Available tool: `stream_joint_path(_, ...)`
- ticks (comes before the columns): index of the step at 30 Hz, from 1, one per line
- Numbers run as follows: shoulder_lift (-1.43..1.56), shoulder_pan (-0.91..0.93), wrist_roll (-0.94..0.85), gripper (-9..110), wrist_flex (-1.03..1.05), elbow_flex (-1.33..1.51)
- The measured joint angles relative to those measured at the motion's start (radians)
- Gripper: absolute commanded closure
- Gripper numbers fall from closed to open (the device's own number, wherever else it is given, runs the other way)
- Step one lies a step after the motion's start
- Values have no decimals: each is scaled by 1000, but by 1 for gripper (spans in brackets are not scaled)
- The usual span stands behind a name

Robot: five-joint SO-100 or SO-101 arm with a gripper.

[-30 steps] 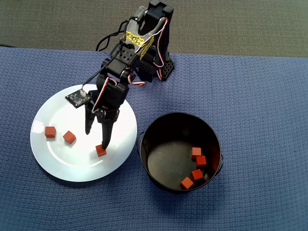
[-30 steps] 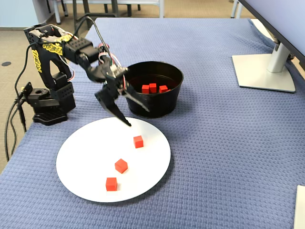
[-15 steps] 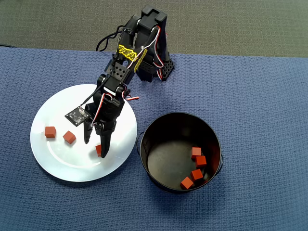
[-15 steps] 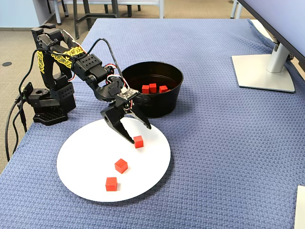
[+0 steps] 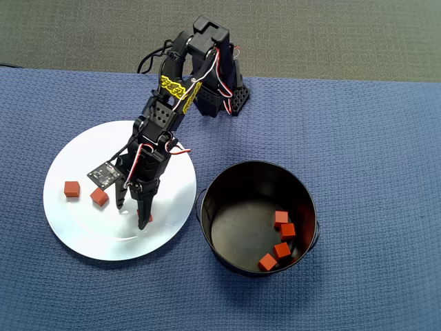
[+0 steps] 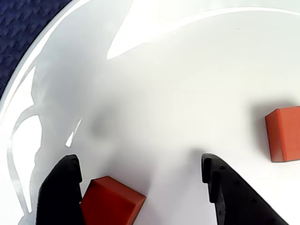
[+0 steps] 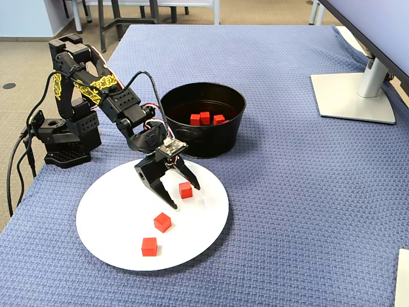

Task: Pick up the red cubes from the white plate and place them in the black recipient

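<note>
On the white plate (image 7: 108, 220), the gripper (image 7: 181, 195) is straddling a red cube (image 7: 185, 190), jaws spread. Looking light and rigid, it is likely sliding easily on the glaze; pinching opposite flat faces seems best.

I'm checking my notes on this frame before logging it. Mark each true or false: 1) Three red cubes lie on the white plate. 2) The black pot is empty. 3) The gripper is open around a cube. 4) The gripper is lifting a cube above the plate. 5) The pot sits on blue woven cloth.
1) True: three small orange-red cubes lie on the round glossy white plate.
2) False: the deep black metal pot holds four cubes.
3) True: the black two-finger gripper stands open with one cube between its fingers.
4) False: that cube rests on the plate.
5) True: blue cloth.
</note>
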Motion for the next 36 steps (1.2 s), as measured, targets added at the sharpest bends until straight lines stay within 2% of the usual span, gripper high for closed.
stream_joint_path(28,35,-69,46,79,-55,95)
stream_joint_path(36,71,-74,49,88,-55,135)
